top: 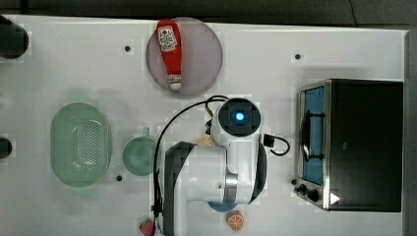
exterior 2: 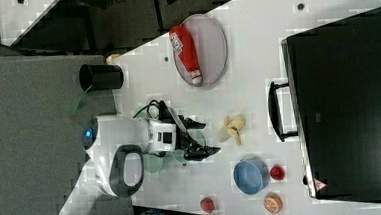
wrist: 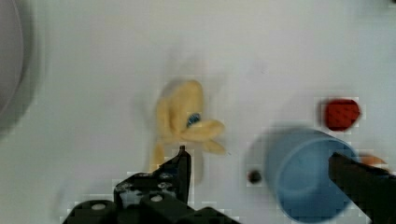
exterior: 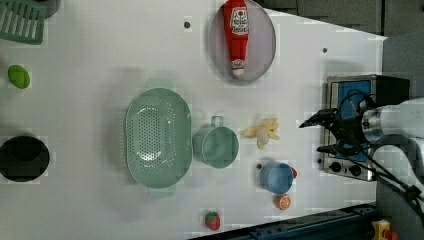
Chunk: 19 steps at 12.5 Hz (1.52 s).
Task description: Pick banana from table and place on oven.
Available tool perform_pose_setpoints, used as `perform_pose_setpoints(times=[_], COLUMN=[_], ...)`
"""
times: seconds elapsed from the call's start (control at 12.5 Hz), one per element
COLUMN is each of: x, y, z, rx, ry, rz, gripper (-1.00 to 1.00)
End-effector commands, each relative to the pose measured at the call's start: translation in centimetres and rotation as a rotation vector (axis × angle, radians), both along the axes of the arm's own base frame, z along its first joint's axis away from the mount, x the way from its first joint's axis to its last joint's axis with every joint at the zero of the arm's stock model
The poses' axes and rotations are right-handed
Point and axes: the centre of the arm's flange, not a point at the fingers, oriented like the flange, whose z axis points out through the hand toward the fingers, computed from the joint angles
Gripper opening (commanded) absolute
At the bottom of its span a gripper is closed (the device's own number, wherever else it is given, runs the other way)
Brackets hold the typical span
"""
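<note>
my jaws (exterior 2: 209,135) are spread wide and empty above the worktop (exterior: 100,50), the banana (exterior: 262,132) lies peeled open between the green cup (exterior: 216,145) and oven (exterior: 356,125), so closing on a loose flap risks a slip.

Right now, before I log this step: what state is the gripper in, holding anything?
Gripper: open and empty, above the table; the banana lies untouched on the tabletop.
</note>
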Motion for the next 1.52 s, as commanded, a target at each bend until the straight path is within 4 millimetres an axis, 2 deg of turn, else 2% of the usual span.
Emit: perform_pose_setpoints(times=[0.08,0.24,0.64,0.96,1.04,1.36,1.52], x=[1.0,1.0,0.7,0.3,0.3,0.4,0.5], y=[1.3,1.6,3.2,3.7,3.8,3.9,4.0], z=[0.2,-3.3,-10.1,-13.2,-13.6,-13.7,-13.6], rx=[-0.007,-0.006,0.005,0.008,0.009,0.01,0.01], ry=[-0.102,-0.115,-0.078,-0.073,-0.08,-0.095,-0.101], rz=[0.01,0.014,0.031,0.031,0.032,0.035,0.036], gripper=[1.0,1.0,1.0,1.0,0.92,-0.07,-0.49])
